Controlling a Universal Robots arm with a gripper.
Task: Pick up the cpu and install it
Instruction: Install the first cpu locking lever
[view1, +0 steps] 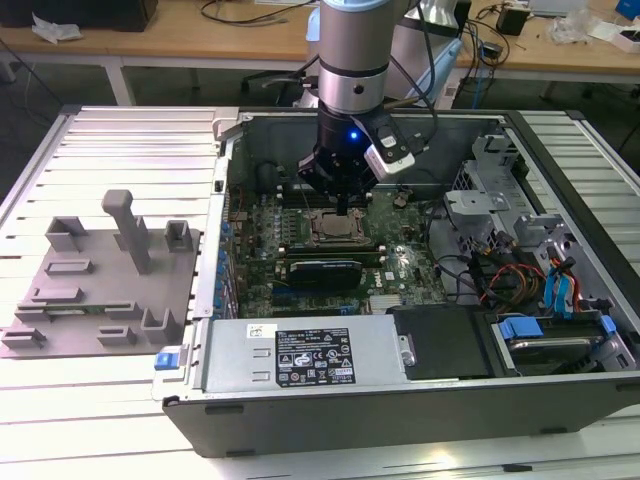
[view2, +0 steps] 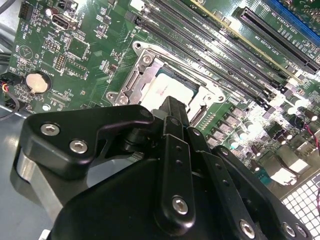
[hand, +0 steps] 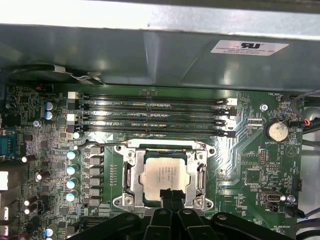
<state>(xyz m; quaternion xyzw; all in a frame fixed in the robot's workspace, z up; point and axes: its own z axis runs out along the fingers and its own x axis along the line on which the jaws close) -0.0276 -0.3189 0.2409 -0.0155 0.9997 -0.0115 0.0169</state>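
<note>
1. The slatted metal desk carries everything here.
2. An open computer case lies on its side. It runs from the desk's far edge to its near edge and fills the middle and the exterior view's right.
3. The arm drops straight down into the case, over the middle of the board.
4. The green motherboard covers the case floor, and both wrist views look down on it.
5. A grey plastic plate with upright pegs lies flat by the desk's edge on the exterior view's left. It sits just beside the case wall and well apart from the arm.
6. The gripper hangs low over the socket, black fingers drawn together with a thin seam between them. Its tip is over the chip, and I cannot tell whether it touches.
7. Four long memory slots run side by side just beyond the socket.
8. The metal-framed socket sits mid-board, directly under the claw.
9. The cpu lies flat inside that frame, silver top up, with the frame around all its edges. The second wrist view shows it just past the fingertip.
10. A coin battery sits off to one side of the socket, clear of the frame.
</note>
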